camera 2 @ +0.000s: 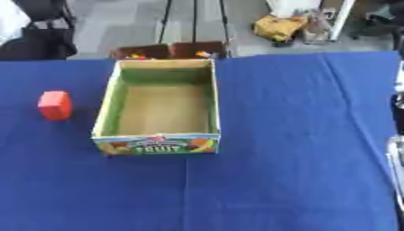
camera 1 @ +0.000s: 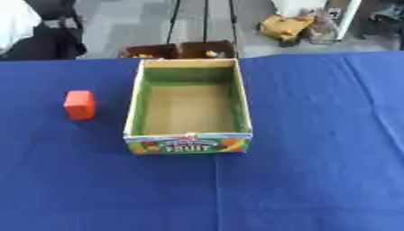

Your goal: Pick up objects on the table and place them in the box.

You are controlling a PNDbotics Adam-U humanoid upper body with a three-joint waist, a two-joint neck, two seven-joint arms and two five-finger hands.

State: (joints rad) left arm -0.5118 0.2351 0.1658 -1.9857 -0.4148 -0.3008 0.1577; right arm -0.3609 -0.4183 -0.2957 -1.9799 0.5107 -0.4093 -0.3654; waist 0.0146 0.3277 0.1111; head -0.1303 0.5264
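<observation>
Open cloth (camera 1: 315, 149) around box (camera 1: 188, 143), block (camera 1: 80, 104).

Blue-clothed table (camera 1: 315, 135) bearing an open cardboard box (camera 1: 189, 146) marked FRUIT near the middle, with a red block (camera 1: 80, 104) apart on its left.

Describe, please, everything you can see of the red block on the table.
The red block is a small, boxy, orange-red piece with rounded corners and a plain matte surface; its material cannot be told. It stands on the blue tablecloth, to the left of the open fruit box and apart from it, outside its walls. It looks about as tall as wide, with its top face lighter than its front. Nothing but the cloth touches it, and no hand is near.
</observation>
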